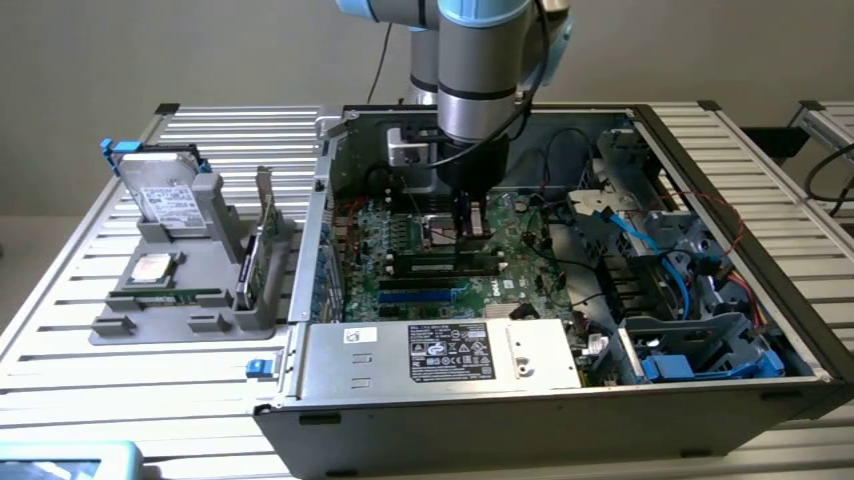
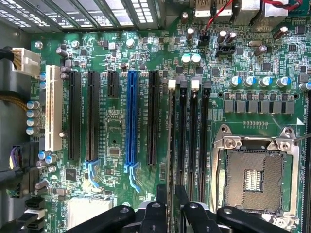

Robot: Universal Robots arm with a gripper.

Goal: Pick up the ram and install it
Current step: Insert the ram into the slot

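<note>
The ram, a slim dark strip with chips, stands on edge along a memory slot of the motherboard inside the open PC case. My gripper reaches straight down onto its top edge. In the wrist view the ram shows edge-on as a thin line, in line with the slot nearest the black expansion slots. The gripper is part open around it, one black finger on each side. Whether the ram is fully seated in the slot cannot be told.
Three more memory slots and the bare CPU socket lie beside the ram. Cables and drive cages fill the case on the exterior view's right. The power supply sits at the front. A grey fixture outside holds a hard drive, an upright card and a green strip.
</note>
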